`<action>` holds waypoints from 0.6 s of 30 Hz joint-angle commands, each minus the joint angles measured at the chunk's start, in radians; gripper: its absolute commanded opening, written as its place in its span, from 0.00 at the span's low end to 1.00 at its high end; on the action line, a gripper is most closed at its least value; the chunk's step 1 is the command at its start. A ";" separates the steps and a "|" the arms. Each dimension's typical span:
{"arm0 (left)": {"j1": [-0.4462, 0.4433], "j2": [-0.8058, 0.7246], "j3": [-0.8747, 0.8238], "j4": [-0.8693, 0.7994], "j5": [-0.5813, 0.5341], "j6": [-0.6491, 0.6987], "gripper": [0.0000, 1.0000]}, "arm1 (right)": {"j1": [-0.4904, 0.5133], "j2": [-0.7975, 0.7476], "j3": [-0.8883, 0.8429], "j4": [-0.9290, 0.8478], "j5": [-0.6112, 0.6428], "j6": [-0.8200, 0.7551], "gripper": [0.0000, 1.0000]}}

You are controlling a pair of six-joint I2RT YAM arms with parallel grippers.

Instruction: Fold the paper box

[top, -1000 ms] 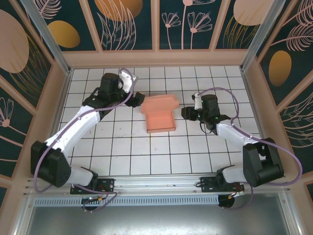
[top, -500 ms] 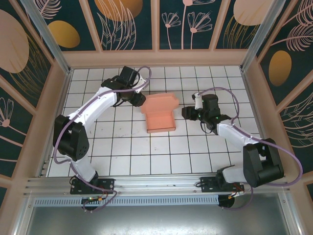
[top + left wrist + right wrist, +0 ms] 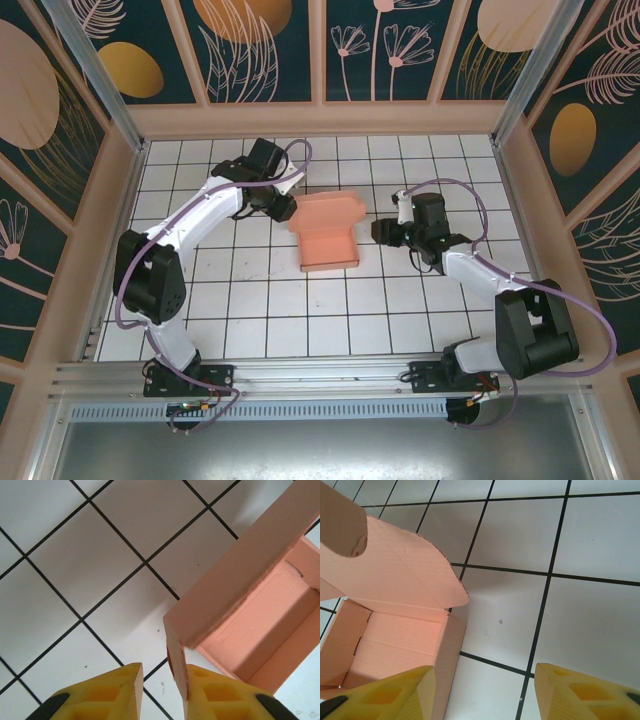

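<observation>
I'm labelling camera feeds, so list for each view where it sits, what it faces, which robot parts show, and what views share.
Top external: above and behind the bases, looking down on the paper box and tiled table; both arms show.
Left wrist: wrist-mounted, looks down past the left hand at a box corner.
Right wrist: wrist-mounted, looks past the right hand into the box.
Shared: every view sees box and tiles.

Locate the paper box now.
Top view: the paper box sits on the tiled table, between the left gripper at its far-left corner and the right gripper to its right.
</observation>
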 commanded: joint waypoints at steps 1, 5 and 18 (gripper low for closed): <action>-0.005 0.029 0.016 0.003 0.050 -0.002 0.26 | -0.007 0.009 0.014 0.016 -0.007 0.008 0.55; -0.005 0.030 0.007 0.021 0.071 -0.006 0.24 | -0.007 0.010 0.008 0.024 -0.008 0.014 0.55; -0.005 0.041 -0.010 0.023 0.062 -0.006 0.25 | -0.008 0.001 0.013 0.013 -0.001 0.011 0.55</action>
